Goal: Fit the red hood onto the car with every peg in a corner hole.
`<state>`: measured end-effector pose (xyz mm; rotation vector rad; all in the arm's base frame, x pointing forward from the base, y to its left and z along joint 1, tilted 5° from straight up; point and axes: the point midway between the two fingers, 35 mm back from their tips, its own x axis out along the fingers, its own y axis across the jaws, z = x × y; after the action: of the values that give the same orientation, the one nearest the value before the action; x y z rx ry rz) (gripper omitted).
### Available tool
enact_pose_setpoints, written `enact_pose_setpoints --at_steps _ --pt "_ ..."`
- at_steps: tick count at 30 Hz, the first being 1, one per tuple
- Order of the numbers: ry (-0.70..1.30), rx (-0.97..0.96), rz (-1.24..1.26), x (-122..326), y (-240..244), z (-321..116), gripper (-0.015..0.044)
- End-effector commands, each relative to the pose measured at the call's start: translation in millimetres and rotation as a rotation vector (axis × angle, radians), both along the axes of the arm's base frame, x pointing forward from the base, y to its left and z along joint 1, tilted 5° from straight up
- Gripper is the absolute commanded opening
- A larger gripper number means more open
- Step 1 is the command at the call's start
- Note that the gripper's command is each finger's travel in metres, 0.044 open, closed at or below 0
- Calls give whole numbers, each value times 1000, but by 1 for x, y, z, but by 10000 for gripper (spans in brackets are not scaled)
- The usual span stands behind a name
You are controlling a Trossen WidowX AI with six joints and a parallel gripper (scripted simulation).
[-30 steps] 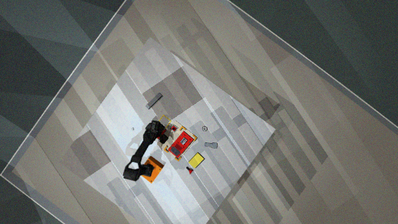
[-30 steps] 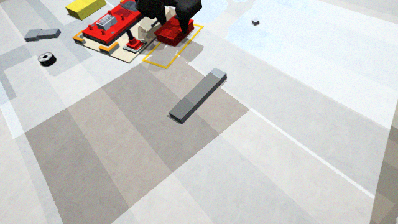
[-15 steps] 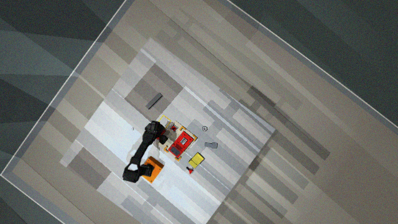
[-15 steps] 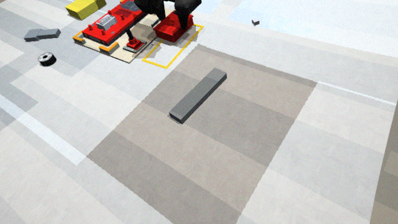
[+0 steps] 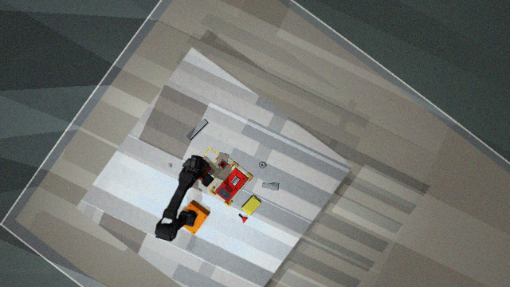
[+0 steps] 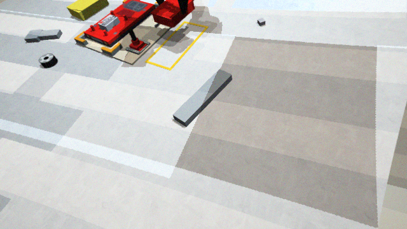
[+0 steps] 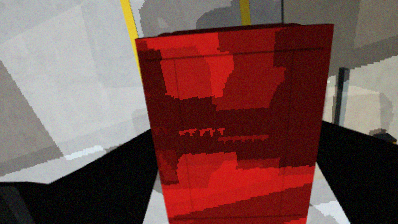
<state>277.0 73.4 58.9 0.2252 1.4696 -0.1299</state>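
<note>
The red hood is off the table, roof toward the wrist camera, beside the jig and partly over the yellow outline in the exterior view. My gripper is shut on it, one black finger at each side. In the top view the arm mostly hides the hood. The red chassis sits in the jig with the grey engine block on its deck. Short red pegs stand around the engine. The hood's corner holes are hidden.
A red-footed black post stands between hood and chassis. Also around are a yellow block, grey bar, grey flat part, dark wheel and small cube.
</note>
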Motion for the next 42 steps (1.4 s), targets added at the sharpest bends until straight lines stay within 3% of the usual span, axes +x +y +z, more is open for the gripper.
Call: enact_pose_setpoints --at_steps 1,16,42 --pt "-5 1 4 0 0 13 0" --pt "-2 0 -1 -2 -3 34 0" --pt "-3 -10 11 32 -92 36 0"
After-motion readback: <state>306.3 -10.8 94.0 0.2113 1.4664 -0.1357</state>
